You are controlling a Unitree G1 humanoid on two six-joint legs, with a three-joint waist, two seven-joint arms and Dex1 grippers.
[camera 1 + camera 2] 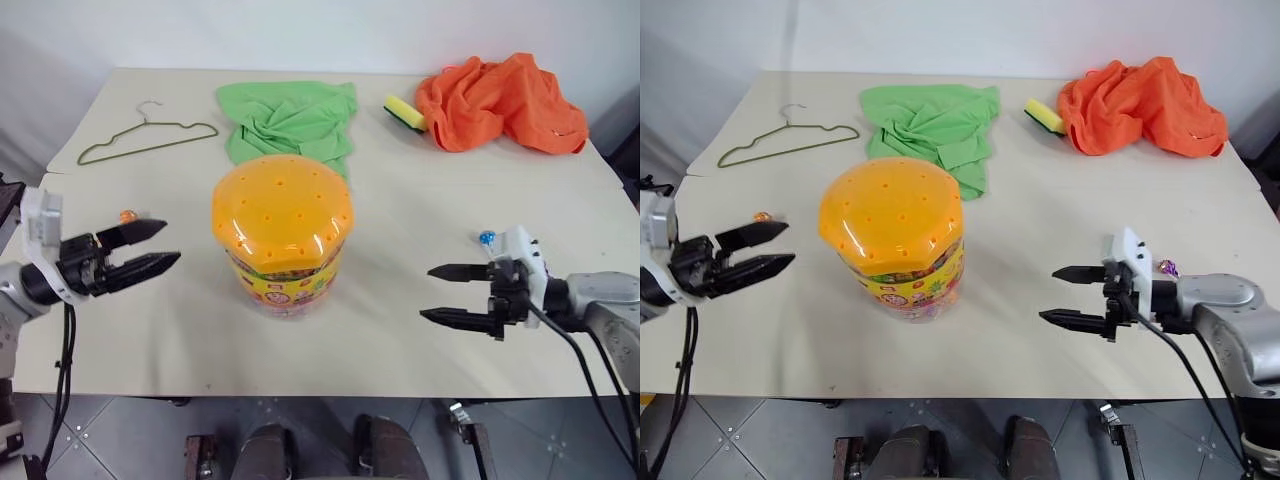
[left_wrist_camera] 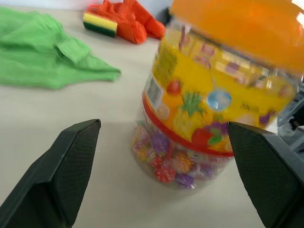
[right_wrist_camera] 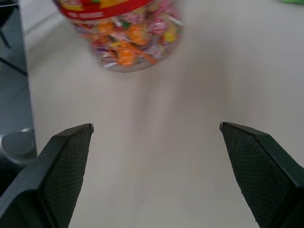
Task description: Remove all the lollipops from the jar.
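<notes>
1. The table (image 1: 420, 330) carries everything, pale and wide
2. The orange cloth (image 1: 503, 103) lies bunched at the far right; the green cloth (image 1: 290, 118) is spread behind the jar
3. The jar (image 1: 283, 232) stands upright mid-table, orange lid on, lollipops (image 2: 164, 168) heaped at its bottom
4. A wire hanger (image 1: 145, 138) lies far left
5. The left gripper (image 1: 150, 247) and right gripper (image 1: 448, 294) flank the jar, both spread wide and empty
6. A yellow sponge (image 1: 404, 113) touches the orange cloth
7. A blue-wrapped lollipop (image 1: 486, 238) lies loose beside the right gripper
</notes>
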